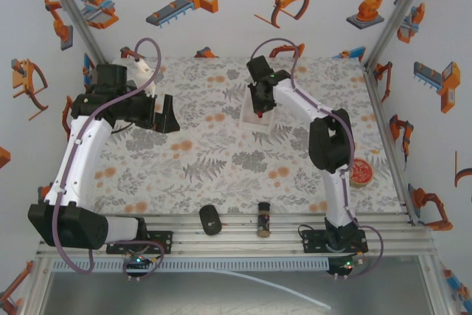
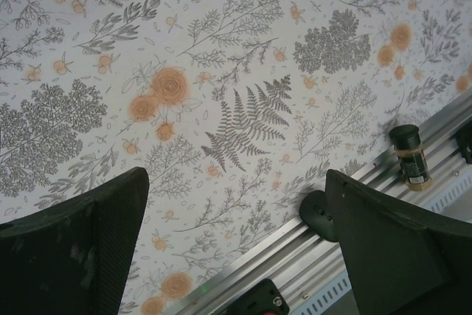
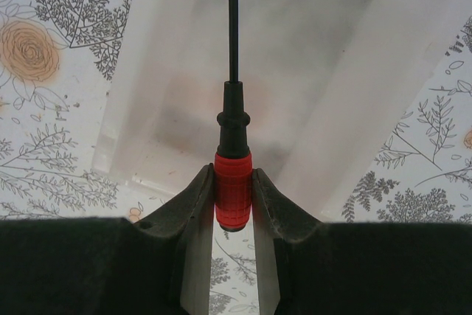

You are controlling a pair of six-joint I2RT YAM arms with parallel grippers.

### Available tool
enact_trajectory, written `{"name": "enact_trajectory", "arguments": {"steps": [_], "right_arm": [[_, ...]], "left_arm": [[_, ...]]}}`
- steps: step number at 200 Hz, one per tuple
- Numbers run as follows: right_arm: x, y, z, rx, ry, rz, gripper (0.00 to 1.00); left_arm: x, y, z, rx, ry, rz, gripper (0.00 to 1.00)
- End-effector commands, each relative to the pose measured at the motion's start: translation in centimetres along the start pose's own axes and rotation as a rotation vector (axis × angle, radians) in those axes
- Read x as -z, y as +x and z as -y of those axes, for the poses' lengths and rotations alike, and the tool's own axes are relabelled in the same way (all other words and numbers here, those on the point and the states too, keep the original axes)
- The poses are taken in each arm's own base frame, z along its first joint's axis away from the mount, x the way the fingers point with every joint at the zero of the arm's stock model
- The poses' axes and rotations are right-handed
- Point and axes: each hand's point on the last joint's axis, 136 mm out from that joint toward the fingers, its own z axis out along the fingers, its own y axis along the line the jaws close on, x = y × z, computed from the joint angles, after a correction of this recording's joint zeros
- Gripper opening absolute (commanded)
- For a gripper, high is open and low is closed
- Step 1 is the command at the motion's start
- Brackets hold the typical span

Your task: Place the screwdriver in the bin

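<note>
On the left, our left gripper (image 1: pixel 164 117) hangs over the flower-patterned tablecloth (image 1: pixel 221 160) with its jaws spread wide and nothing between them; its wrist view shows the two dark fingers (image 2: pixel 81 248) well apart above the print. At the near edge, on the aluminium rail, lie a small black oval object (image 1: pixel 210 219) and, just to its right, a short brown-black cylinder (image 1: pixel 263 219). Further right and farther back, our right gripper (image 3: pixel 233 182) is clamped on the red handle of the tiny screwdriver (image 3: pixel 233 119), whose thin dark shaft points out over the shallow clear plastic bin (image 3: pixel 317 57). We cannot tell whether the tip touches the bin. A round red disc (image 1: pixel 361 172) lies near the table's right edge.
</note>
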Motion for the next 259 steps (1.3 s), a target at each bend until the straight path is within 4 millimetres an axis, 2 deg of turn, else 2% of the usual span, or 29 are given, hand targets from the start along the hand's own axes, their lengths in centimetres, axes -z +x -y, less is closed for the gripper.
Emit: {"name": "enact_trajectory", "arguments": {"steps": [1, 50, 136, 259], "right_arm": [[-0.2, -1.2, 0.0, -0.029, -0.007, 0.026, 0.18], [-1.9, -0.8, 0.4, -0.046, 0.0, 0.002, 0.19], [-4.7, 0.2, -0.2, -0.067, -0.019, -0.046, 0.2], [-5.6, 1.3, -0.3, -0.078, -0.028, -0.083, 0.32]], "left_arm": [[-0.1, 0.8, 0.6, -0.016, 0.027, -0.022, 0.97], [0.0, 1.0, 0.6, -0.017, 0.021, -0.019, 0.97], [0.1, 1.0, 0.6, -0.021, 0.012, -0.014, 0.97], [0.1, 1.1, 0.6, -0.021, 0.01, -0.011, 0.97]]}}
